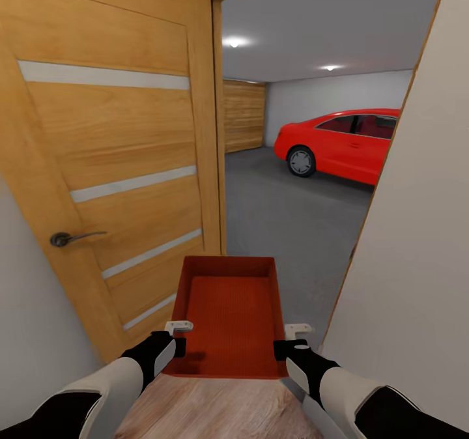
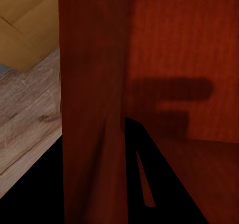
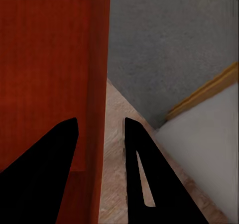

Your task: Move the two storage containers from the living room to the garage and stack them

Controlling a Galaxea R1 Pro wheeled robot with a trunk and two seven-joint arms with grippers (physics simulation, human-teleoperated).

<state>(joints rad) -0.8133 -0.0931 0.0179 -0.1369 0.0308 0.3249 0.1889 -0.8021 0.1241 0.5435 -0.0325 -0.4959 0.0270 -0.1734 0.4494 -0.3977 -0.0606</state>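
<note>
Left gripper (image 1: 174, 340): its fingers pinch the near left wall of the red bin (image 1: 231, 309), one finger inside and one outside.
Right gripper (image 1: 294, 342): it pinches the near right wall the same way, as the right wrist view shows (image 3: 99, 174).
Bin spot: held up between both grippers, reaching out ahead of them, right at the doorway.
Bin feel: I think it is light, hard plastic with smooth, slippery walls. It looks empty.
Best hold: the two long top edges, one on each side, so it stays level.
Other bin: I can't see it.
Wood floor (image 1: 215, 406): pale planks under the grippers and the bin's near end.
Garage floor (image 1: 286, 217): dark grey, flat and smooth, just past the bin's far end. It looks good for setting a bin down.
Door (image 1: 111, 165): honey wood, swung open, close beside the left gripper.
White wall (image 1: 417, 250): close beside the right gripper, so the gap looks tight.
Red car (image 1: 345, 142): far ahead of the right gripper.
</note>
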